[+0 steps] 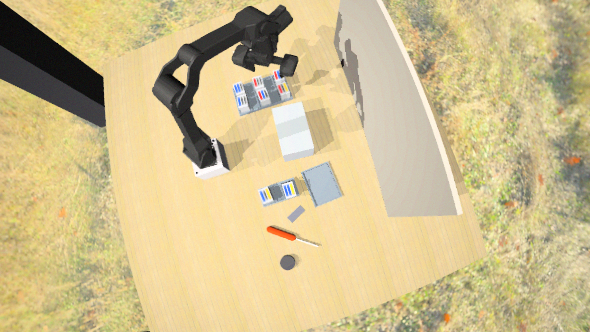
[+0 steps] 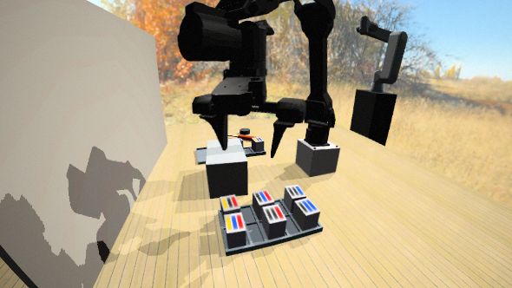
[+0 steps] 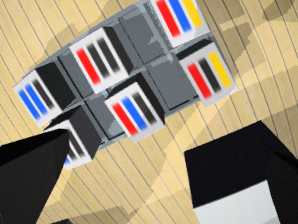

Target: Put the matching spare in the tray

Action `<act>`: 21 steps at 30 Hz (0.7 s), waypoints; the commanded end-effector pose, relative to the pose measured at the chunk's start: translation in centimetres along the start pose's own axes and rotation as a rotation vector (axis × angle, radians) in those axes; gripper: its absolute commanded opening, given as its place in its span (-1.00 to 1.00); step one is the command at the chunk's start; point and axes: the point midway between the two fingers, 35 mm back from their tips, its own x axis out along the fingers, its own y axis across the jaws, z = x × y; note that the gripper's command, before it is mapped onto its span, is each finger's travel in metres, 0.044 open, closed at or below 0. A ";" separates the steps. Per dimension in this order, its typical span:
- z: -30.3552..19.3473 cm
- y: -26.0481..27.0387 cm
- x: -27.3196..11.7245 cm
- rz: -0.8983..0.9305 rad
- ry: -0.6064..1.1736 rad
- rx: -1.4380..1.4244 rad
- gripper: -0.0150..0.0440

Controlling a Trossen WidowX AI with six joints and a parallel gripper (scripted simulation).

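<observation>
The mounted unit (image 1: 294, 131) (image 2: 226, 179) (image 3: 235, 205) is a large pale-topped box; its printed code is hidden. The spare rack (image 1: 253, 103) (image 2: 255, 227) (image 3: 145, 35) holds several small striped spares. A black-blue-blue spare (image 2: 306, 208) (image 3: 36, 100) sits at one end, beside a black-black-blue spare (image 2: 295, 192) (image 3: 77, 145), partly covered by a finger in the wrist view. The others carry red stripes. My gripper (image 1: 267, 65) (image 2: 248, 153) (image 3: 172, 152) is open and empty, above the rack's surroundings. The flat grey tray (image 1: 322, 184) (image 2: 200, 156) is empty.
A small holder (image 1: 276, 193) with two blue-and-yellow striped units stands beside the tray. A grey strip (image 1: 296, 214), an orange screwdriver (image 1: 281, 233) and a dark round puck (image 1: 287, 262) lie past it. A tall pale wall (image 1: 395, 120) (image 2: 87, 87) stands along one side.
</observation>
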 end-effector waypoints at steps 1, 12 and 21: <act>-0.5 6.9 1.3 0.008 -0.006 -0.364 1.00; -1.9 11.8 2.7 0.013 -0.004 -0.649 1.00; -2.1 12.1 5.6 0.013 -0.004 -0.649 0.56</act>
